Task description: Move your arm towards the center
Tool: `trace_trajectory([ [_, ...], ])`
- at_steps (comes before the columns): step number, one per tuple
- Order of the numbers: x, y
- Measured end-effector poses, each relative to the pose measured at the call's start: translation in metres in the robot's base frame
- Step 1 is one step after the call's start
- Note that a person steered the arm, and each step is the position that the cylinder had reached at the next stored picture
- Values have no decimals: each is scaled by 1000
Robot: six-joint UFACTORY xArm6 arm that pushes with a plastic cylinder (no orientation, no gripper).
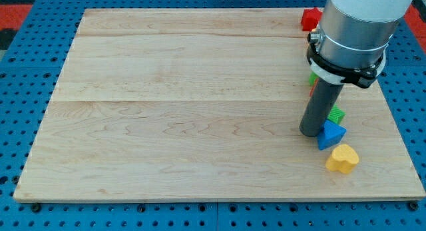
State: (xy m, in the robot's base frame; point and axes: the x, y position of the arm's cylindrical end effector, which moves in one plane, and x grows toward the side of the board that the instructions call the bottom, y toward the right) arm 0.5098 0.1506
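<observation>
My tip (311,132) rests on the wooden board (186,111) at the view's right. A blue block (331,135), roughly triangular, touches the rod's right side. A yellow heart-shaped block (342,158) lies just below and right of the blue one. A green block (337,114) peeks out to the right of the rod. A red block (310,19) sits near the board's top right edge. Slivers of green (311,78) and orange-red (311,91) show at the rod's left edge, mostly hidden by the arm.
The arm's wide grey body (356,24) with a black and white collar covers the board's upper right. A blue pegboard surface (20,91) surrounds the board.
</observation>
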Motion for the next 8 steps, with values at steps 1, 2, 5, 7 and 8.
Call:
trace_trajectory([
  [1,0,2],
  [2,3,2],
  [5,12,2],
  [7,-25,-59],
  [8,-55,-82],
])
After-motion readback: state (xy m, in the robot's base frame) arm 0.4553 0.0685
